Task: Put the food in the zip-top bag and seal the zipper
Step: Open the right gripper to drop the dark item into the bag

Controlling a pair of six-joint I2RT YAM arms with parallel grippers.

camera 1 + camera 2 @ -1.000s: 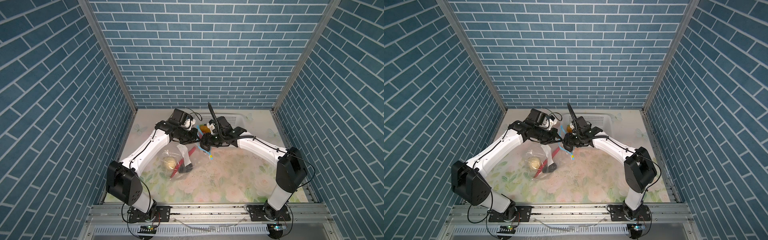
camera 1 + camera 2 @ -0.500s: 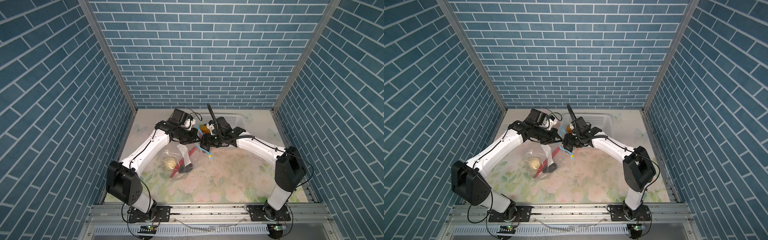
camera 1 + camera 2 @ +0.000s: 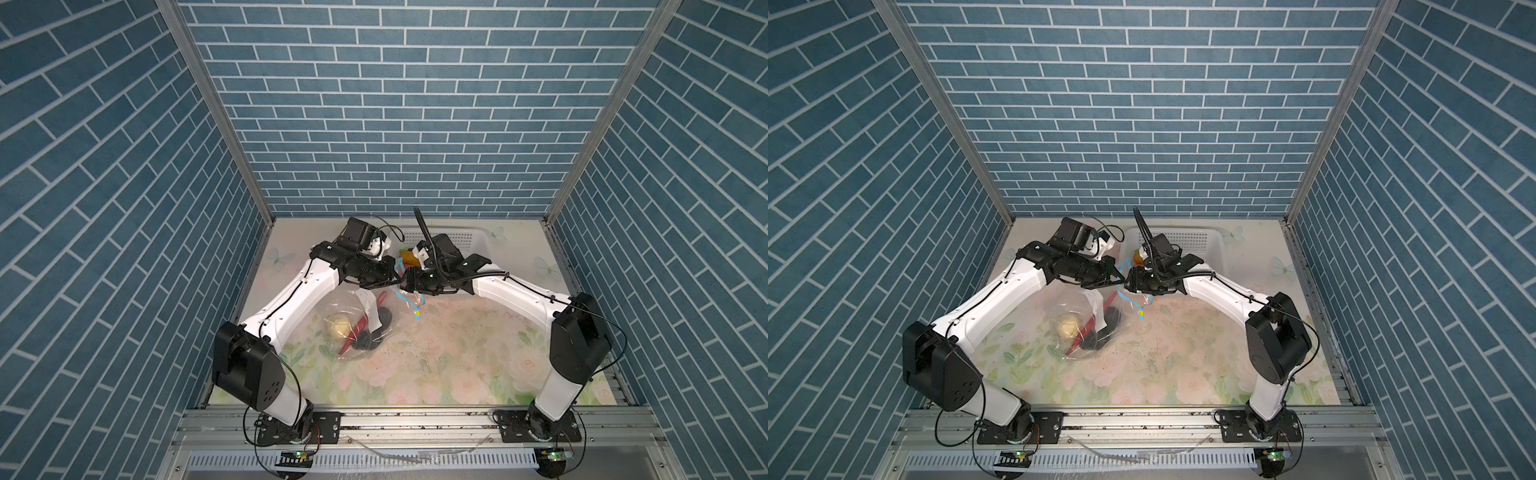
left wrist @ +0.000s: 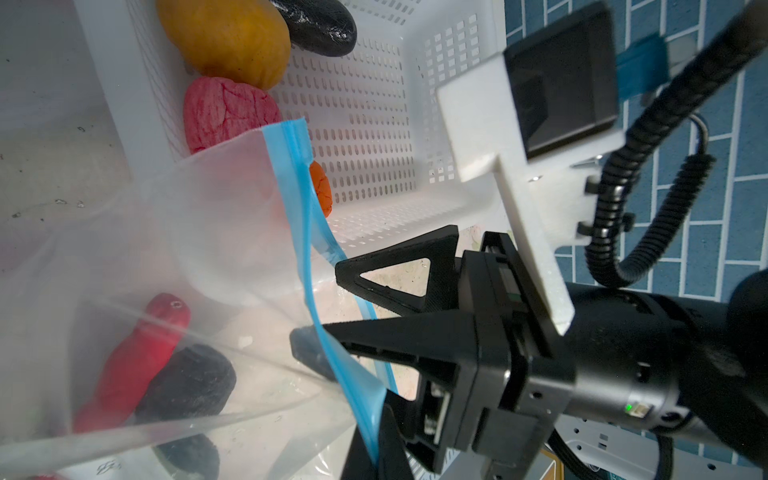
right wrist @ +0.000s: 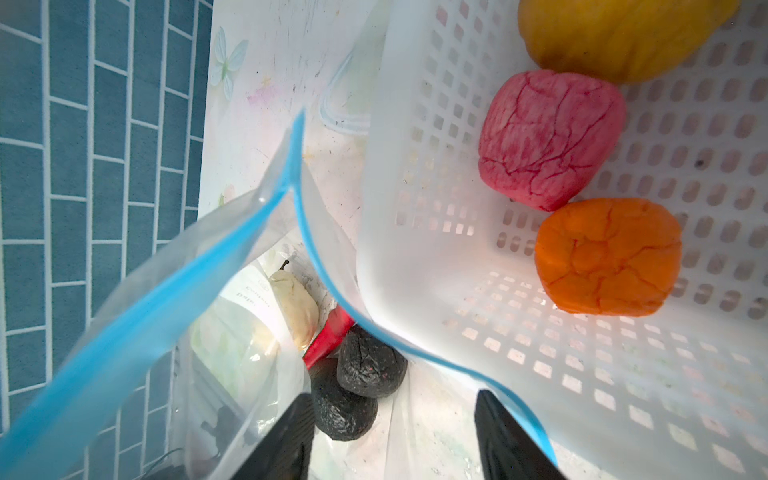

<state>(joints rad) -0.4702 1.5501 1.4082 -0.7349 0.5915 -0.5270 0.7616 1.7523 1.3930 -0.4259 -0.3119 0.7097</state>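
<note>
The zip-top bag, likely limp and slippery, is sagging at nine o'clock on the surface. The left gripper is clamping fingers on its firmer zipper, probably the surest hold. The right gripper is holding its fingers wide.

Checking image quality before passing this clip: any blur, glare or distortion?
Left wrist view: the bag film near the lens is hazy and soft. Right wrist view: the basket wall is washed out, the fingers at the edge blurred. In both top views: sharp, evenly lit, but the wide angle splays the brick walls.
</note>
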